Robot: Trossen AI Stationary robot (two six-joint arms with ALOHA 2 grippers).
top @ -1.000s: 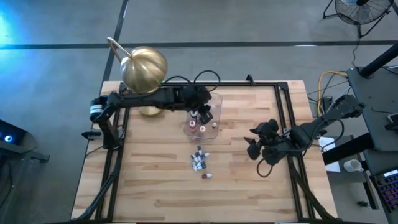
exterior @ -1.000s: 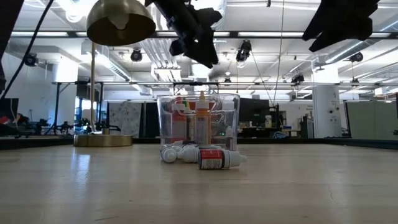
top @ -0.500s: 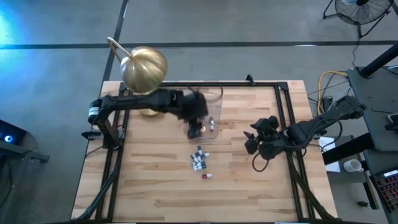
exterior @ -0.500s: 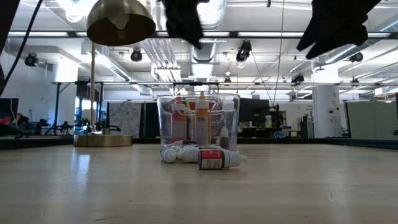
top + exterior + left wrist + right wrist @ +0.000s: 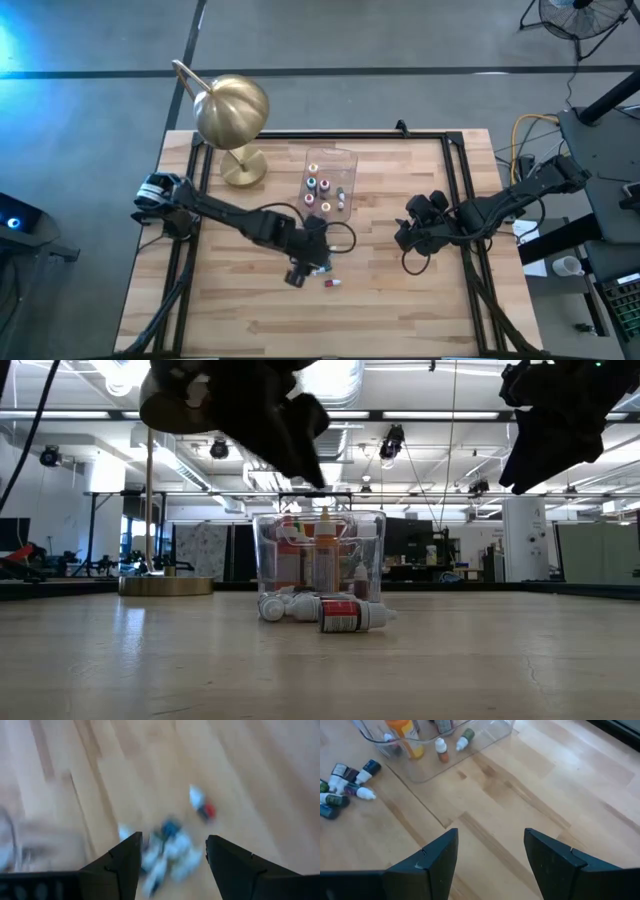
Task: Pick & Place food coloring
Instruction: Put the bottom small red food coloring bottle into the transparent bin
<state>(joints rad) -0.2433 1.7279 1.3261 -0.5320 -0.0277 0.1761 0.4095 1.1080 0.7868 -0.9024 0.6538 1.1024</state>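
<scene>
Left gripper (image 5: 305, 262) has swung off the clear tub (image 5: 329, 182) and now hangs over the loose pile of food coloring bottles (image 5: 321, 262) just in front of that tub — jaws apart, nothing between them, apparently lining up the next pick. Several bottles already stand inside the tub; one red-capped bottle (image 5: 331, 284) lies a little further out from it. Right gripper (image 5: 412, 236) waits well to the tub's right, jaws apart and empty.

Left wrist view shows the pile directly between its fingers — the high view hides most of it under the arm. Low view shows the bottles (image 5: 352, 616) lying on the worktop (image 5: 320, 660) against the tub's front wall.
</scene>
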